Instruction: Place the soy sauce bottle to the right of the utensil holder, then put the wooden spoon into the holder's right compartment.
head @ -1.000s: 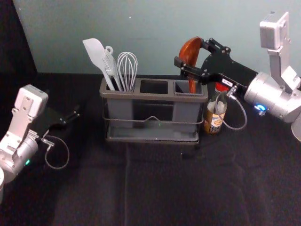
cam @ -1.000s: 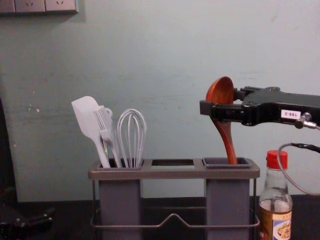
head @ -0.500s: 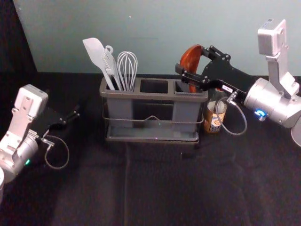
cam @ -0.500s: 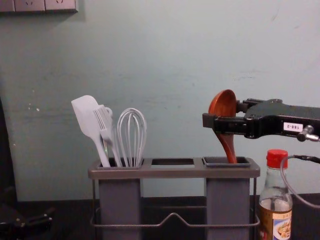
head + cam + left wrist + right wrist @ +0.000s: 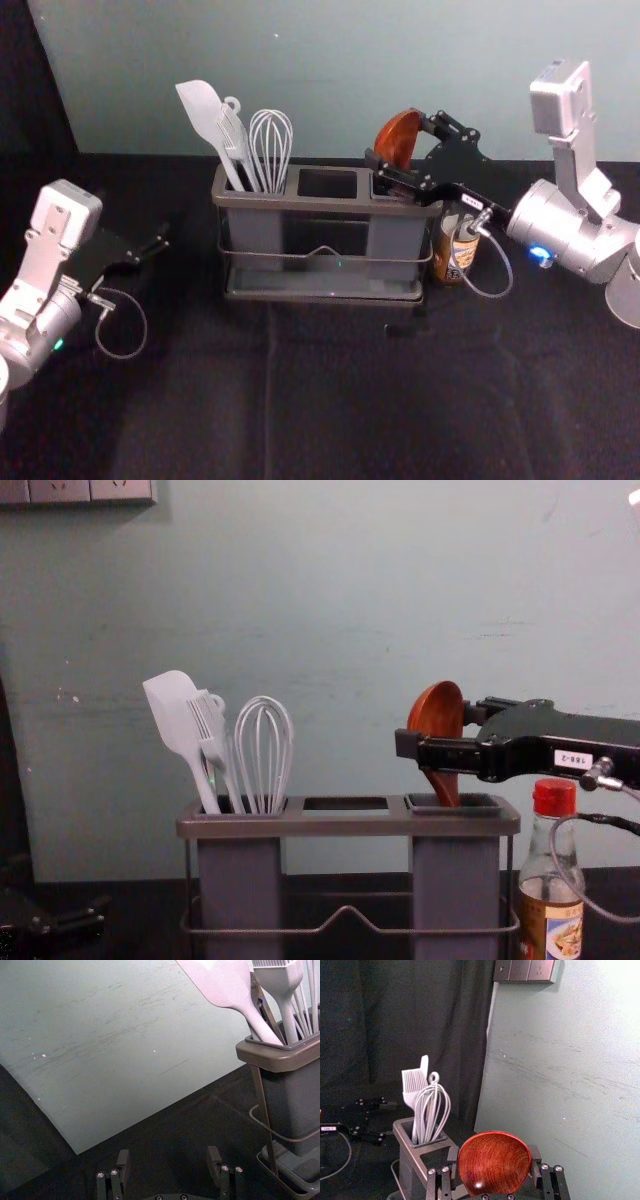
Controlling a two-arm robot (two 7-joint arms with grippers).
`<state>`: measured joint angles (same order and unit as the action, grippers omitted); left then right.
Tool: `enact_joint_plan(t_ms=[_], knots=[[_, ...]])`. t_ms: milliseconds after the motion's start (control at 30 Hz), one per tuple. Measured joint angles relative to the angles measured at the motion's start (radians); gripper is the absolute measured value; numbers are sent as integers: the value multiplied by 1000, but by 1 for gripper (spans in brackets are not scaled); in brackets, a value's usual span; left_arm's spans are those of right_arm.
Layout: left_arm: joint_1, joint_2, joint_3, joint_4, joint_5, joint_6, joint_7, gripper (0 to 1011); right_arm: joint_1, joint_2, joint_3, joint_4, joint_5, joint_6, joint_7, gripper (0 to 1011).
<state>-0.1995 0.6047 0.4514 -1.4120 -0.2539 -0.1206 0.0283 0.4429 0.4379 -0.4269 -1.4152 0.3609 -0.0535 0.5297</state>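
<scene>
Lower now than a moment ago, the right gripper (image 5: 400,145) has its jaws clenched on the bowl of the wooden spoon (image 5: 435,712), whose handle end is hidden inside the right compartment (image 5: 455,880) of the utensil holder (image 5: 345,826). Just right of that stands the soy sauce bottle (image 5: 548,888), its base cut off in the chest view, its cap hidden behind the arm in the head view. Parked at the left, the left gripper (image 5: 160,240) has its jaws parted.
</scene>
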Motion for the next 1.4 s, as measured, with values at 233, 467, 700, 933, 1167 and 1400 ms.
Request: enact_joint_plan(t_ms=[233,467,700,933,1167,1400], knots=[[0,0,0,0,0,0,0,1005,-3,-7,-3,5,-10,-7,-1,840],[0,0,0,0,0,0,0,1005,-4,-8,-3,7,-13,-7,-1,840],[0,0,0,0,0,0,0,1005,-4,-8,-3,6,-13,-7,-1,854],[0,0,0,0,0,0,0,1005,-3,-7,-3,6,-12,-7,-1,1003],[0,0,0,0,0,0,0,1005,-3,-7,-3,5,-12,-7,-1,1002],[0,0,0,0,0,0,0,1005,-3,-7,-3,5,-11,-7,-1,1002]])
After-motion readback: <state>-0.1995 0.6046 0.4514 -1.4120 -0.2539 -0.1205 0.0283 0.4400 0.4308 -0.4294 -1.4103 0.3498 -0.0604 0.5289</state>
